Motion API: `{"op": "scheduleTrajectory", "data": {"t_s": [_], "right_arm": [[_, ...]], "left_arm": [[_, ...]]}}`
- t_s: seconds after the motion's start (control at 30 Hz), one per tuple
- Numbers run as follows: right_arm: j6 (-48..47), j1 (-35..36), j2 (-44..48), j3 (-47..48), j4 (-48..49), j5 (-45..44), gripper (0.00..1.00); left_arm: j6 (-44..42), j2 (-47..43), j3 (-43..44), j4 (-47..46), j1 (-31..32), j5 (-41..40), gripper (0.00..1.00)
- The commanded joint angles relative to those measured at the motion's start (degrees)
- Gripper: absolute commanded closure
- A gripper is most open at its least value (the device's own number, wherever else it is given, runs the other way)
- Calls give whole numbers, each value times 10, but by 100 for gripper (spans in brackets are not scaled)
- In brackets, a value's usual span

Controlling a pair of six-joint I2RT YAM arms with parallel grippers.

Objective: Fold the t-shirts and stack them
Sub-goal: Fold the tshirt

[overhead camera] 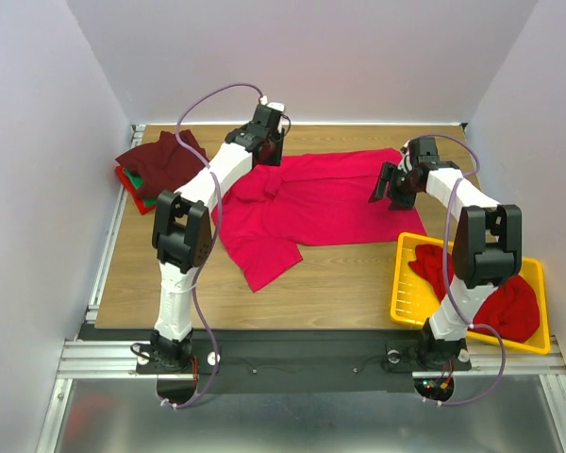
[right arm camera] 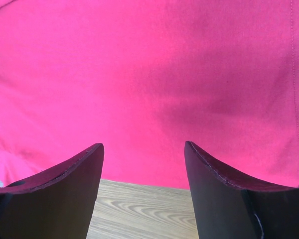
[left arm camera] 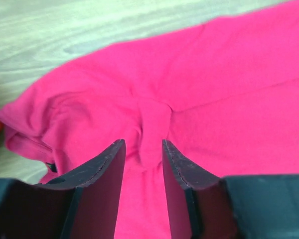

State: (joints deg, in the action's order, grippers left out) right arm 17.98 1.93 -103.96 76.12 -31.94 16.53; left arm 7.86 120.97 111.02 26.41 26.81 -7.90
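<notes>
A bright crimson t-shirt [overhead camera: 307, 203] lies spread across the middle of the table, with one part folded down towards the front left. My left gripper [overhead camera: 268, 143] hovers well above its far left part. In the left wrist view the jaws [left arm camera: 143, 145] stand partly open, a raised pucker of the cloth [left arm camera: 152, 124] runs between the fingertips, and neither finger presses it. My right gripper [overhead camera: 389, 189] is at the shirt's right edge. In the right wrist view it [right arm camera: 143, 147] is wide open and empty, over the cloth's edge [right arm camera: 149, 89] and bare wood.
A stack of folded shirts with a dark maroon one [overhead camera: 162, 160] on top and green and red beneath sits at the far left. A yellow slotted tray [overhead camera: 407, 302] at the front right holds loose red shirts [overhead camera: 509, 307]. White walls enclose the table.
</notes>
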Motion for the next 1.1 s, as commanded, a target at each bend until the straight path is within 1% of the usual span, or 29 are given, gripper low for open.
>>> {"op": "scheduleTrajectory", "data": {"t_s": [0.0, 0.23, 0.43, 0.63, 0.7, 1.07], "right_arm": [[0, 4, 17, 6, 11, 2, 28], [1, 3, 17, 4, 11, 1, 28], [1, 3, 17, 2, 11, 1, 28], [0, 3, 20, 0, 11, 1, 28], [0, 3, 20, -2, 11, 1, 28], [0, 3, 21, -3, 11, 1, 28]], "left_arm": [[-20, 11, 6, 10, 22, -9, 55], [-31, 39, 16, 27, 32, 2, 57], [-35, 55, 4, 46, 32, -6, 57], [-32, 60, -14, 44, 32, -9, 58], [-33, 64, -13, 44, 32, -6, 60], [-36, 80, -17, 41, 32, -1, 60]]}}
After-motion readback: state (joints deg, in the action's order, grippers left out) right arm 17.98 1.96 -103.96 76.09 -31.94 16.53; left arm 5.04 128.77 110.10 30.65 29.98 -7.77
